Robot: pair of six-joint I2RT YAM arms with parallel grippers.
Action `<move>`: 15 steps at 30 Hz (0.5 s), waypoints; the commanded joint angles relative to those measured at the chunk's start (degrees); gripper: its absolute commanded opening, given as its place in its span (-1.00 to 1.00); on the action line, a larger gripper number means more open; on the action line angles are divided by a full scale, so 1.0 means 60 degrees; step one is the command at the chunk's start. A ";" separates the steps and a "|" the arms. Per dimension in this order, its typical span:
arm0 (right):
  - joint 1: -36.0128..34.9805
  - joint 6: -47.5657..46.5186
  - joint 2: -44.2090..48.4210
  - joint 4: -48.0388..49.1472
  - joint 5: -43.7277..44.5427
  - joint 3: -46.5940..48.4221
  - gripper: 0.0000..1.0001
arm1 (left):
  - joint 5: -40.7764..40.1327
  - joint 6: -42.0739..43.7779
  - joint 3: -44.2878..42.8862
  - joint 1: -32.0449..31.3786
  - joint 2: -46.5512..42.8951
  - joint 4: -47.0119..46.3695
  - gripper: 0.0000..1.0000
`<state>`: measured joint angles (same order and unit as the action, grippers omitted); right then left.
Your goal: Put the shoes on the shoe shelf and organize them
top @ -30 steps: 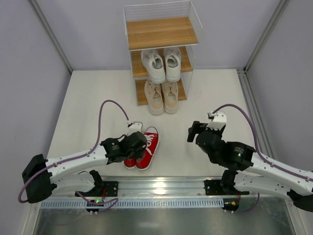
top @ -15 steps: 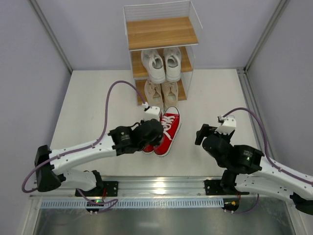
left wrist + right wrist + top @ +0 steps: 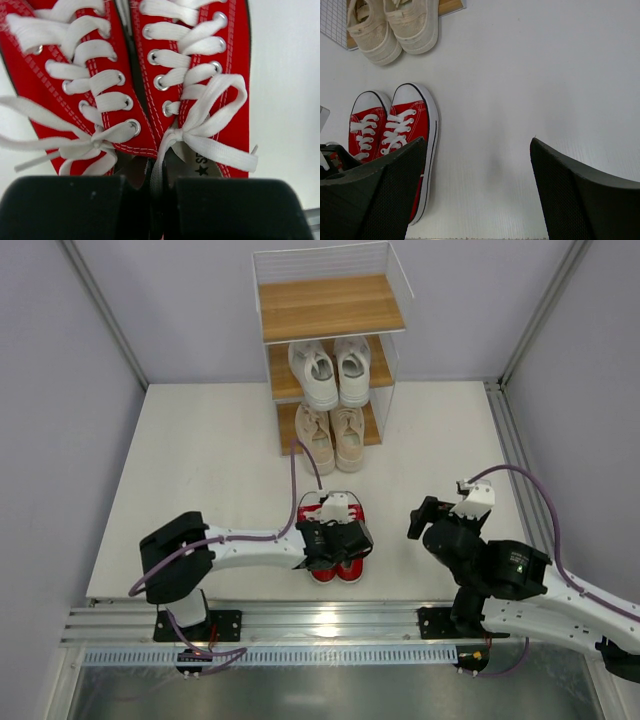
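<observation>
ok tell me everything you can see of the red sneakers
The red sneakers are a canvas pair with white toe caps, white soles, metal eyelets and white laces tied in bows. They are side by side, inner sides touching, toes toward the shoe shelf, over the table in front of it. The left gripper is shut on their inner collars near the heels, pinching both together. Whether they touch the table is unclear.

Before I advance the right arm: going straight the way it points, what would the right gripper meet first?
The right gripper would likely meet bare white tabletop first, just right of the red canvas sneakers; nothing else shows between its open fingers, though depth is unclear.
</observation>
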<state>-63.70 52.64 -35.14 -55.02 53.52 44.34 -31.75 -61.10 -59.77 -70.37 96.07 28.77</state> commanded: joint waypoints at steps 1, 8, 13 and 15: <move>-0.0062 -0.0058 -0.0164 0.0030 0.0178 0.0169 0.70 | -0.1053 -0.0949 -0.0483 0.0185 0.0437 -0.2214 -0.99; -0.0062 -0.0496 -0.0150 0.0293 -0.0246 0.0125 0.70 | -0.0685 -0.1242 -0.0629 0.0185 0.0629 -0.2790 -0.99; -0.0062 -0.1213 -0.0369 0.1126 -0.0847 -0.0050 0.70 | -0.0642 -0.1623 -0.0163 0.0185 0.0366 -0.2510 -0.29; -0.0047 -0.1434 -0.0559 0.1435 -0.1228 -0.0182 0.70 | -0.0554 -0.1783 0.0087 0.0185 0.0074 -0.2554 0.04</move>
<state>-63.70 47.57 -36.84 -51.62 49.17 44.10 -32.40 -68.82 -60.58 -70.30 99.57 18.28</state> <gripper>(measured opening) 0.851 0.453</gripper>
